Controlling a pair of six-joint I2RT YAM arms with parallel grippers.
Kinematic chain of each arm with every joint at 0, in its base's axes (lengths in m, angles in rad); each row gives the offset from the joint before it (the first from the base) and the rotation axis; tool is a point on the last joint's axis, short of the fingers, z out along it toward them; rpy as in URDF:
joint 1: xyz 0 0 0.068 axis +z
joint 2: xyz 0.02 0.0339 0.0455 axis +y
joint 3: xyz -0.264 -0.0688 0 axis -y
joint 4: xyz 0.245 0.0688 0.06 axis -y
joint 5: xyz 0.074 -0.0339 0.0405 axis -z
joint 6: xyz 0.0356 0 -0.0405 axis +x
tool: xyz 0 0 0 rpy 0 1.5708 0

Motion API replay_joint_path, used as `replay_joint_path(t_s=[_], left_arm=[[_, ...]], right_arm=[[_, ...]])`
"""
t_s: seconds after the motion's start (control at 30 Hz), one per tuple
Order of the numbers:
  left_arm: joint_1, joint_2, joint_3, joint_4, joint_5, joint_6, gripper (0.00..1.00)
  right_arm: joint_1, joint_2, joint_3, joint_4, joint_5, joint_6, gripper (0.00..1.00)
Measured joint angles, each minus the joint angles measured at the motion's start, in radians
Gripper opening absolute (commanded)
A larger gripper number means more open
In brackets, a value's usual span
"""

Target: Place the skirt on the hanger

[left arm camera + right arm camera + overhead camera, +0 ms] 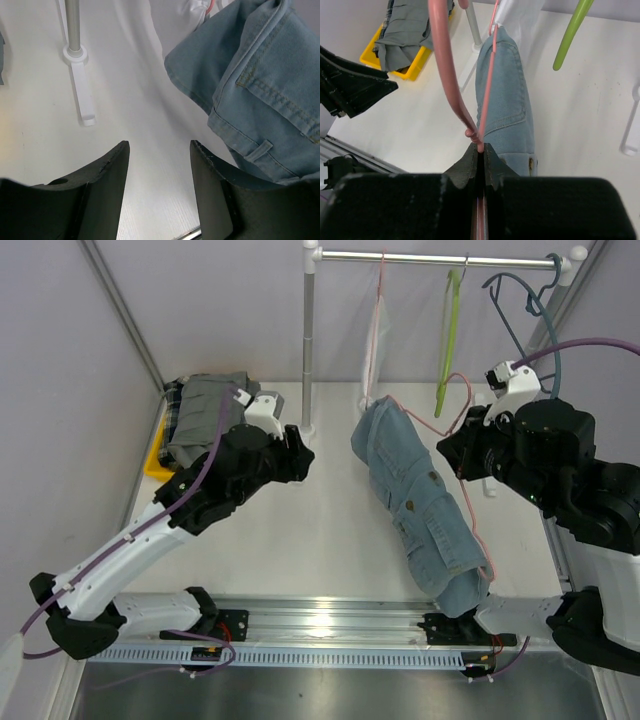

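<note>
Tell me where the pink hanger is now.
In the right wrist view the pink hanger is clamped in the shut right pincer, running along the denim skirt right of centre.

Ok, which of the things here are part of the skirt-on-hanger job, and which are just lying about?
In the job:
denim skirt
pink hanger, pinched in the shut right end effector
left end effector, open near the skirt

Lying about:
green hanger on the rail
folded grey clothes in the yellow bin
</note>
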Motion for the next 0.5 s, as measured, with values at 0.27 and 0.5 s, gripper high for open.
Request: replay_joint_path(t_s=[0.27, 0.5], left_arm=[[0.000, -0.018, -0.010, -0.010, 0.014, 0.000, 0.57], [0.000, -0.018, -0.011, -0.014, 0.019, 0.000, 0.57]], right_arm=[[0.000, 0.096, 0.163, -0.087, 0.043, -0.006, 0.00], [0.000, 0.088, 0.195, -0.115, 0.090, 0.010, 0.00]])
